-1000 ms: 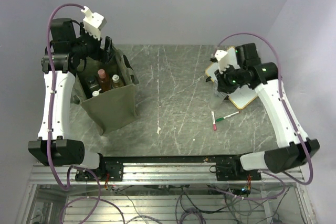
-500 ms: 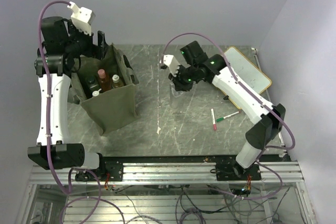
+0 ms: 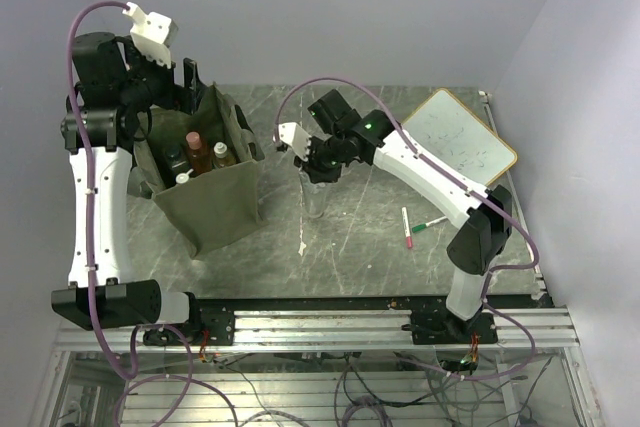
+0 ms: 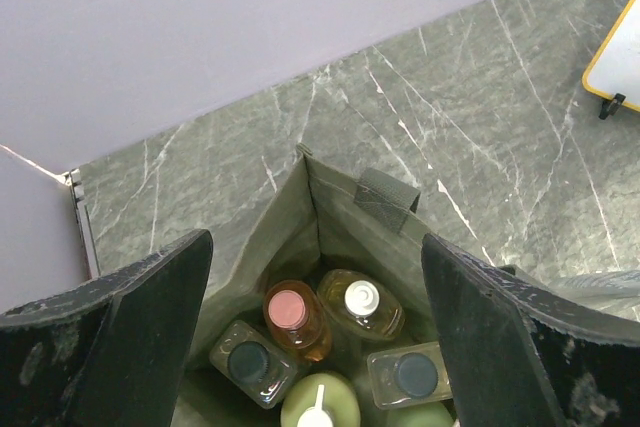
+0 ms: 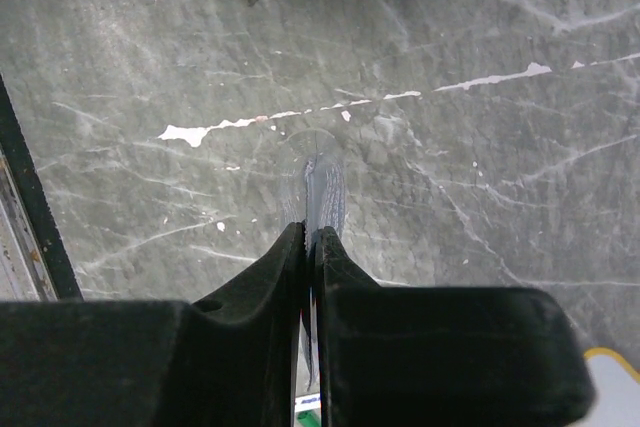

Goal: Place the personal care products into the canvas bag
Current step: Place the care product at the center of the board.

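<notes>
right gripper [image 3: 312, 169], jaws clamped on a clear plastic cup [image 3: 315, 197] at mid-tabletop [image 3: 340, 247], likely bound for the olive-green canvas bag [image 3: 215, 212] near the far left corner; left gripper [image 4: 315, 239] hovers there, jaws wide.

Left claw [image 4: 315, 247]: fingers [image 4: 130, 337] spread wide, poised over the bag's mouth.
Canvas bag [image 4: 290, 217]: upright and open, near the counter's [image 4: 480, 117] far edge and its corner.
Inside: orange bottle [image 4: 295, 319] beside amber bottle [image 4: 360, 305]; two clear bottles [image 4: 250, 362] with dark caps; pale green bottle [image 4: 320, 405] nearest.
Whiteboard [image 4: 618, 57]: one corner showing, well apart from the bag.
</notes>
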{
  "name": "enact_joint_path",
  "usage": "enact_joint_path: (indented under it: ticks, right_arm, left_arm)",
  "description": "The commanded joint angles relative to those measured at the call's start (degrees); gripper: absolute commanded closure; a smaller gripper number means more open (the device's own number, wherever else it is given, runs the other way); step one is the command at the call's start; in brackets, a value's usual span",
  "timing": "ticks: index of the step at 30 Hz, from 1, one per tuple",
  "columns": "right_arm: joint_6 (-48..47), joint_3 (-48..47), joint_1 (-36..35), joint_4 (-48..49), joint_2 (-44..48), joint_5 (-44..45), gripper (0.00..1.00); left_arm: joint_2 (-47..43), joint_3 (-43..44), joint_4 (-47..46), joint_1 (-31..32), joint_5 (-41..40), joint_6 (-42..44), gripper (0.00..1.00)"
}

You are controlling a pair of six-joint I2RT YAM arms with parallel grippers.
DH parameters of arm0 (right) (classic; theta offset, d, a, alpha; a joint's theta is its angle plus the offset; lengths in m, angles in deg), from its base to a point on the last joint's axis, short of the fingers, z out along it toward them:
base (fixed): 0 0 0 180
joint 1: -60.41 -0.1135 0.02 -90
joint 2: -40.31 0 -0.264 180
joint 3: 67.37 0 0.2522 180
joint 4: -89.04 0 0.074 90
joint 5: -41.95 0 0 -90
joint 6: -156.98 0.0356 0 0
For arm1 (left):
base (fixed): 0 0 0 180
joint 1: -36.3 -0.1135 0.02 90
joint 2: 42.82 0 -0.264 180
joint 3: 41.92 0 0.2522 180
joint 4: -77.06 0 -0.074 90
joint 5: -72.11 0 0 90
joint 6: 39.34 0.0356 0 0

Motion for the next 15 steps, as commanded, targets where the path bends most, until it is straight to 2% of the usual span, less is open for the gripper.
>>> enact_joint_path:
  ticks: [1,12,15]
  right_arm:
    - [-2.6,-0.9,-0.8,2.1,-0.4,-0.2,1.00]
    - [-3.8,3.6,-0.9,3.5,0.3,-0.6,0.94]
    - [-3.7,4.3,-0.9,3.8,0.8,-0.7,0.89]
  left_arm:
    - [-1.5,1.5,-1.7,-0.5,0.8,0.4,0.05]
    - [-1.5,2.1,-0.3,-0.4,5.1,0.6,0.08]
    - [-1.1,2.3,0.5,0.0,5.3,1.3,0.09]
